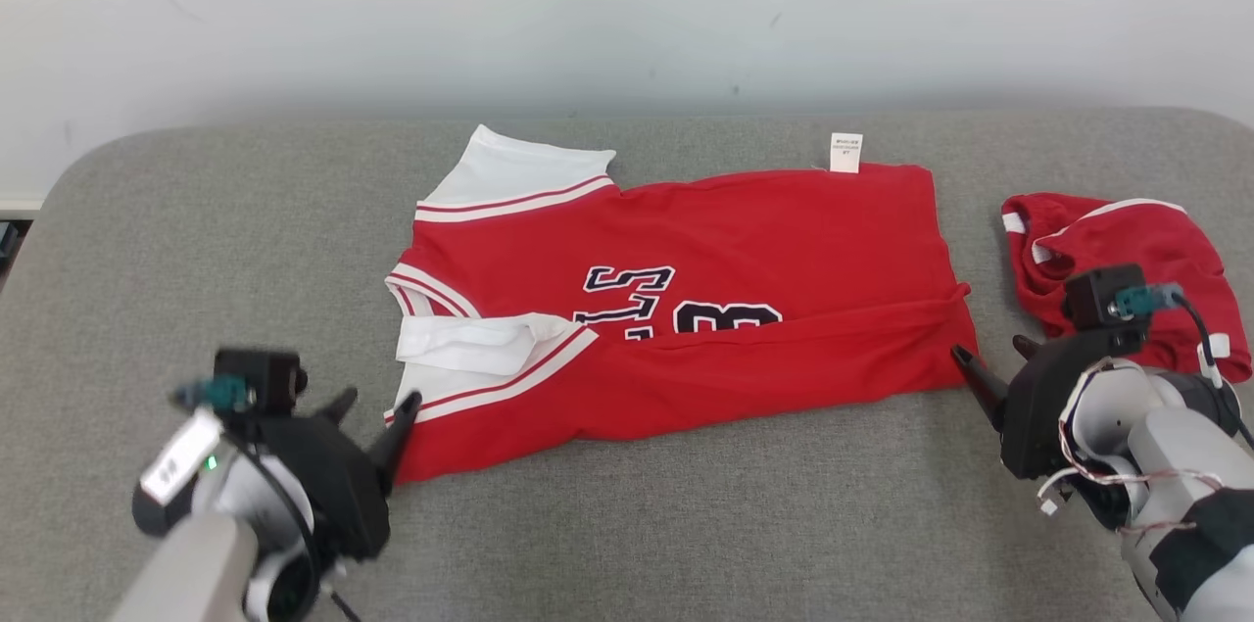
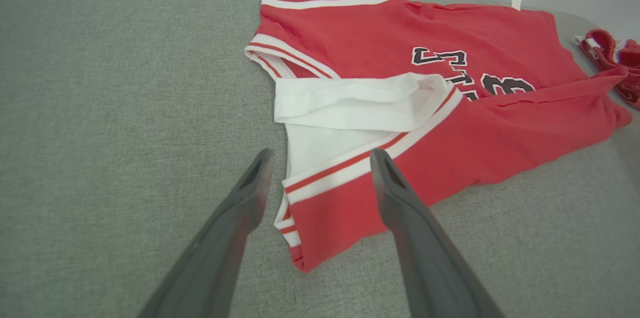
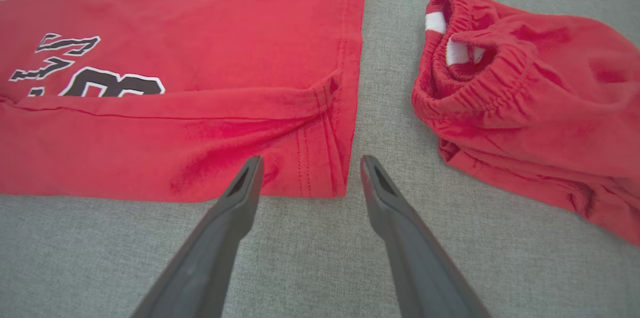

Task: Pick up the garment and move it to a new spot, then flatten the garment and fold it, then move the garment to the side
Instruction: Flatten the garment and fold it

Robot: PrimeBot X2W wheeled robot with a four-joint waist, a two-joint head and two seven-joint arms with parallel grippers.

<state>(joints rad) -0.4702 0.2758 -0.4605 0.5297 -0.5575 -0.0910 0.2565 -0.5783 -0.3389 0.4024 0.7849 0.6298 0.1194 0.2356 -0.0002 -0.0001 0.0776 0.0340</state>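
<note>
The red cotton-knit jersey shirt [image 1: 745, 230], white-sleeved with striped trim and black outlined numerals, lies flat midway across the grey woven padded surface [image 1: 627, 524]. Its long axis runs side to side, with neck and sleeves toward the robot's left and hem toward its right. A small white label [image 1: 845, 153] sits at the far edge. The near long edge is folded onto the chest, forming a soft ridge. The left gripper [image 1: 380, 399] stands spread wide at the near sleeve corner; one fingertip may touch the cloth, but I cannot be sure. The right gripper [image 1: 991, 350], equally wide and empty, sits just beside the near hem corner. Crumpled red shorts with an elastic waistband [image 1: 1127, 240] lie right of the hem, apart from it.
</note>
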